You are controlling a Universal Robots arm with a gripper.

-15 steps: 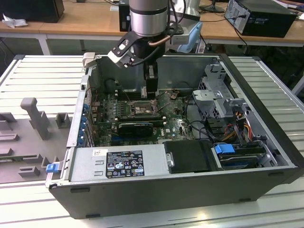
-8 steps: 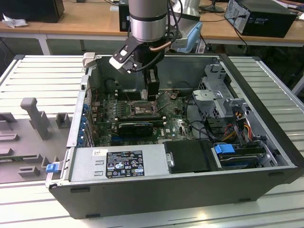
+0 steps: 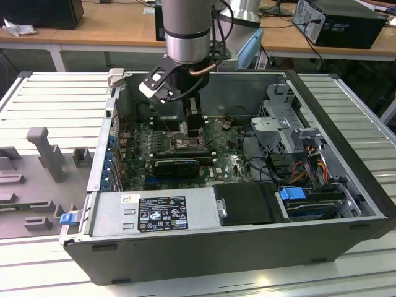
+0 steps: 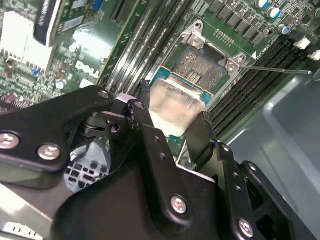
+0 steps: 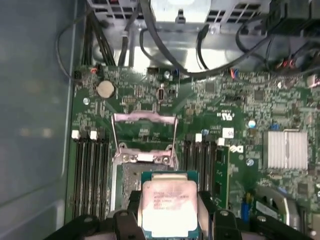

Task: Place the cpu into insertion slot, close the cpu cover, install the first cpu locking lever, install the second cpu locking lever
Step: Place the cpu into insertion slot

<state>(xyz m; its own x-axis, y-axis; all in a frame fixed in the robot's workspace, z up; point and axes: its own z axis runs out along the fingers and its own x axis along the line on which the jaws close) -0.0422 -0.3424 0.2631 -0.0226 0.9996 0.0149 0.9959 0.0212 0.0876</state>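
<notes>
The gripper [image 5: 169, 220] grips the cpu [image 5: 167, 202] by two opposite edges, just over the insertion slot [image 4: 200, 67], partly hiding it. The cpu cover [image 5: 145, 118] stands open beyond the slot. Seating cannot be judged.

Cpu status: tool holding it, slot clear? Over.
Tool shut on cpu. Cpu poised at insertion slot, not seated. Cpu cover flipped open; nothing seen blocking slot.
</notes>
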